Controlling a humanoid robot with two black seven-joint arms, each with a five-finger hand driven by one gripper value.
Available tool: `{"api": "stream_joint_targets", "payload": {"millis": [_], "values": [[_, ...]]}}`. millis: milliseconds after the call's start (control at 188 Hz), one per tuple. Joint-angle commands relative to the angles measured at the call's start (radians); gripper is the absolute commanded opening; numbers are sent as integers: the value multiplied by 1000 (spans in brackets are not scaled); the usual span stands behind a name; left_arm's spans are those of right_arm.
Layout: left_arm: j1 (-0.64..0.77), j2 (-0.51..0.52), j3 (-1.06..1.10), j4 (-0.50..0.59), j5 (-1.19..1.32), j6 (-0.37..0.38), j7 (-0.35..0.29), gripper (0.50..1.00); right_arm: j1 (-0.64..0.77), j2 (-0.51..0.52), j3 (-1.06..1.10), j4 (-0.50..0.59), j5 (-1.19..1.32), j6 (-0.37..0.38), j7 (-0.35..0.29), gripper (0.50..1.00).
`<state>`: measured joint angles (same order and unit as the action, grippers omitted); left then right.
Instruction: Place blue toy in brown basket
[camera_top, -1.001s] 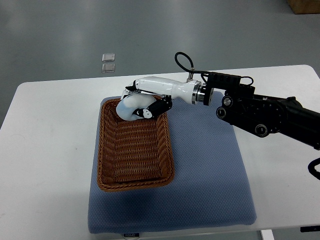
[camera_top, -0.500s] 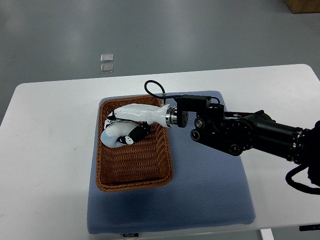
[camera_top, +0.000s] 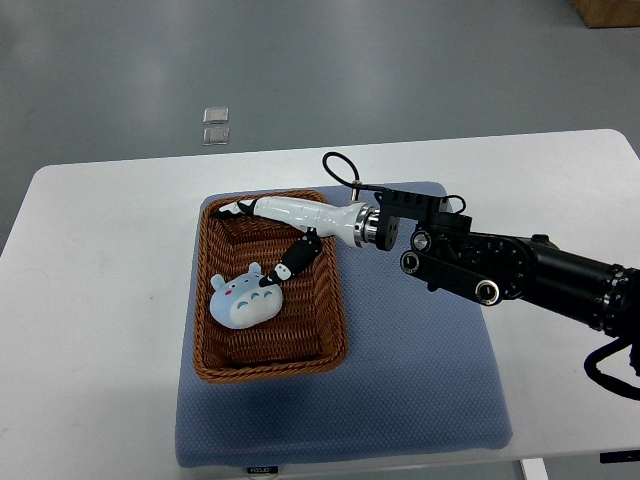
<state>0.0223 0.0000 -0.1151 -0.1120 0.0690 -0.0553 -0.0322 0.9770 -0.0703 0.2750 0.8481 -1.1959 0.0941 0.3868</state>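
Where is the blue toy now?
The blue toy lies inside the brown basket, on its left side, just below the open right hand.

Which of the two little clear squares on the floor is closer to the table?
The lower square, just beyond the table edge. The other square lies right behind it, farther away.

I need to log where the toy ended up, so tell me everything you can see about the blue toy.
The blue toy is a small, soft-looking plush in pale blue with a lighter belly, little ears and a simple face with pink cheeks. It lies face up on the floor of the brown basket, toward the basket's left side. The right hand is open above it, with one dark fingertip at or just over the toy's top edge; contact cannot be confirmed.
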Motion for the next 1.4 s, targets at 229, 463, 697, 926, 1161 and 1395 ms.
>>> {"api": "stream_joint_targets", "payload": {"millis": [229,463,697,926,1161,1395], "values": [[1,0,0,0,0,0,0,1000,-24,-74,102,0,374,7,-32,911],[-1,0,0,0,0,0,0,1000,-84,-158,194,-1,688,68,-161,911],[-1,0,0,0,0,0,0,1000,-123,-226,217,-9,998,124,-207,913],[1,0,0,0,0,0,0,1000,-147,-253,213,-34,1190,145,-269,915],[1,0,0,0,0,0,0,1000,-152,-253,213,-73,1254,145,-335,915],[1,0,0,0,0,0,0,1000,-152,-253,199,-72,1283,170,-350,917]]}}
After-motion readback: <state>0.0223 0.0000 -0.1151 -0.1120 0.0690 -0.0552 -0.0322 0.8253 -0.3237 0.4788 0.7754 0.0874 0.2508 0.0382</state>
